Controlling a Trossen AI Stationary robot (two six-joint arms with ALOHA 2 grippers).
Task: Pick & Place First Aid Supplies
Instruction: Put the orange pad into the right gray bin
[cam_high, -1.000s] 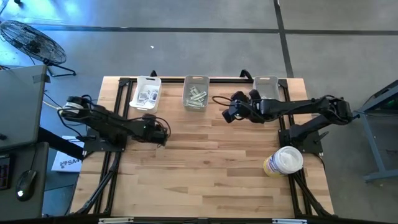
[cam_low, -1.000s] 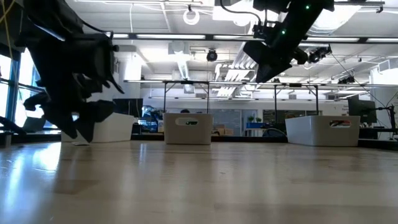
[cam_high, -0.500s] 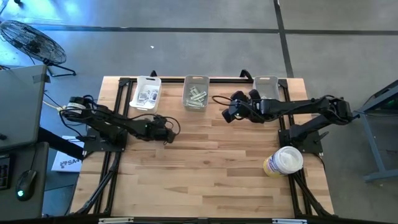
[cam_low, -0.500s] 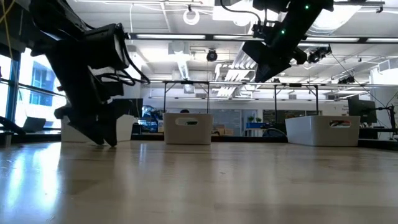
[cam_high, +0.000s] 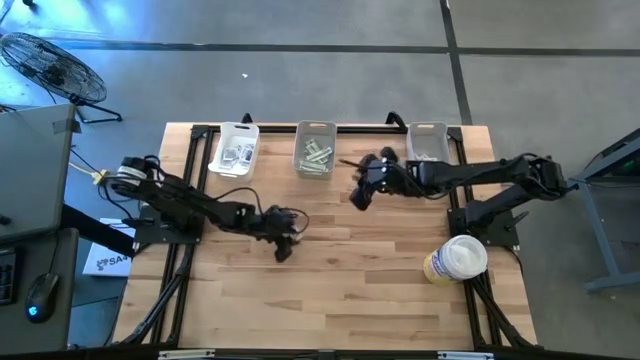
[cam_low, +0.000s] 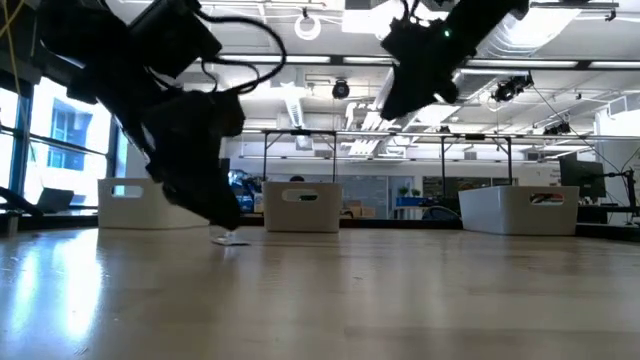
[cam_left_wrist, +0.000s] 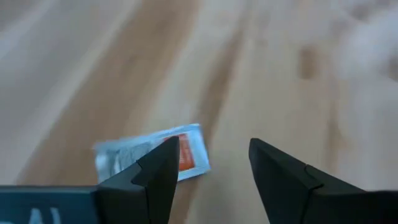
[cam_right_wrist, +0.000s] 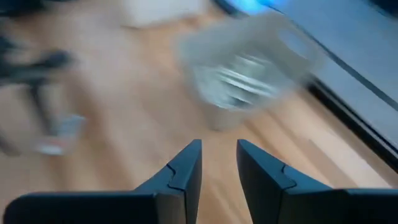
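My left hand (cam_left_wrist: 208, 165) is spread low over one packet (cam_left_wrist: 152, 155) lying flat on the counter (cam_high: 350, 280). My right hand (cam_right_wrist: 217, 165), narrowly parted and empty, moves quickly near the middle bin (cam_high: 315, 150). I fear one finger pushes the thin packet aside.

High view: overhead, straight down, far; takes in whole surface (cam_high: 330, 270), both arms, three bins (cam_high: 315, 150).
Low view: at surface height, level, facing the room; same bins (cam_low: 302, 207) stand at far edge.
Left wrist view: close, down past own jaws onto a packet (cam_left_wrist: 152, 154).
Right wrist view: past own jaws toward a bin (cam_right_wrist: 249, 78), shared with high view.
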